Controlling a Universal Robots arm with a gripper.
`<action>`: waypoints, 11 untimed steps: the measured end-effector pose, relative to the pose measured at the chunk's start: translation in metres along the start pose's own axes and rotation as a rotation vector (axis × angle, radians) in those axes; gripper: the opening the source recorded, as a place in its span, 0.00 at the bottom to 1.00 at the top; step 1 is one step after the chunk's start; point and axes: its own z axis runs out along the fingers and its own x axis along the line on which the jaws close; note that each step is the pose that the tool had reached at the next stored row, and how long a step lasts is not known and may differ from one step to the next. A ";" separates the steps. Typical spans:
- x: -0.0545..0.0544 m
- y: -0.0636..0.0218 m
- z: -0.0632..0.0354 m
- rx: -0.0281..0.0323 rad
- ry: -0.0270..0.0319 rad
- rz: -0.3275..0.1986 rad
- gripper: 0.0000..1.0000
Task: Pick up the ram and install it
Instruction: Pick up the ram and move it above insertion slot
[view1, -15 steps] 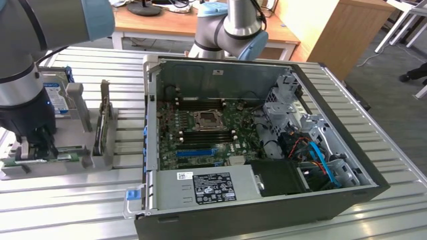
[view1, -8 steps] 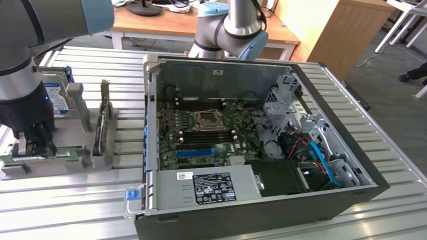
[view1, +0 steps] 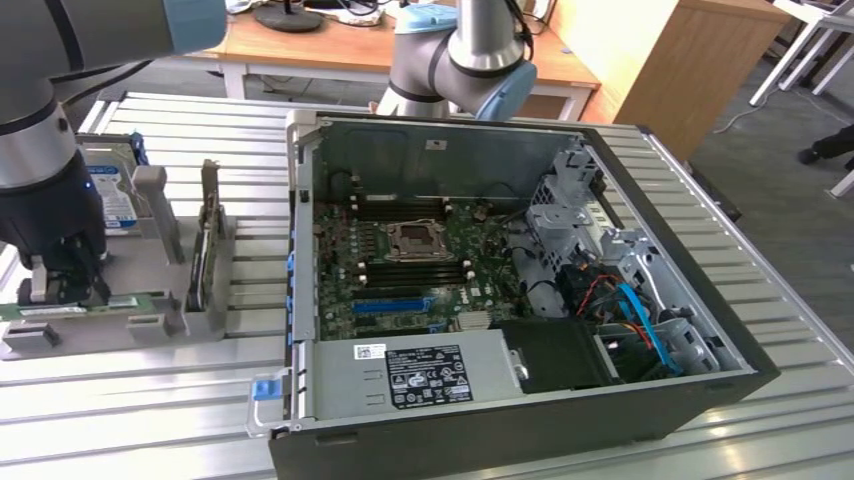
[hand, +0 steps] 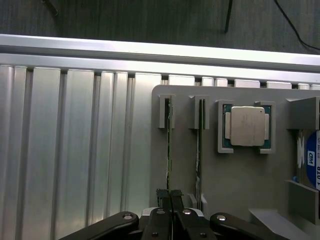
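The ram hangs on edge just above the grey holder's slot nearest its edge, and the end effector is clenched on its thin upper edge near one end. Pinched that far off-centre, I reckon it could pivot or slip free, perhaps knocking the second stick just beside.

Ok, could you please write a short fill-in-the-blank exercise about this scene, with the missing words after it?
1. The gripper is ____ on the thin edge of the ram stick.
2. On the grey holder, the processor chip lies ____ the ram stick and the hard drive.
3. The computer case sits to the exterior view's ____ of the holder.
4. The case's side is ____, so the motherboard shows.
Missing words: shut; between; right; open.
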 end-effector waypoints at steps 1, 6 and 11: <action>0.000 0.0000 -0.0015 0.0000 0.0000 0.000 0.12; 0.000 0.0001 -0.0090 0.0001 0.0000 0.000 0.12; 0.000 0.0002 -0.0175 0.0001 0.0000 0.000 0.12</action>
